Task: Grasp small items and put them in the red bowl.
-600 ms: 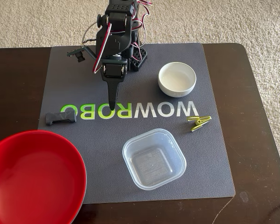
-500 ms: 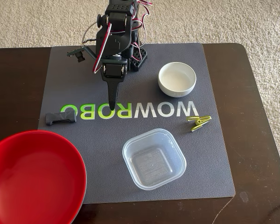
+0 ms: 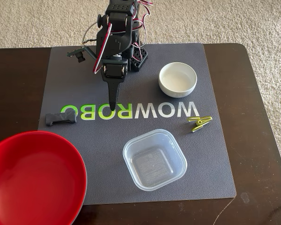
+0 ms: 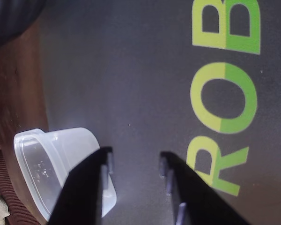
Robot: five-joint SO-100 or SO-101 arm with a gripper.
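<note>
Nearest the fixed camera, the red bowl (image 3: 35, 176) is sitting left of the clear tub (image 3: 154, 159). Only the wrist view is showing the gripper (image 4: 136, 165) parted, holding nothing. Grey mat (image 3: 61, 75) is covering a dark table (image 3: 253, 93) over beige carpet (image 3: 47, 21).

Looks like a home: beige pile carpet (image 3: 253, 23) on the floor round a dark wooden desk (image 3: 257, 117), household bits on it, grey branded mat (image 3: 75, 65) under a small hobby arm (image 3: 114, 37).
</note>
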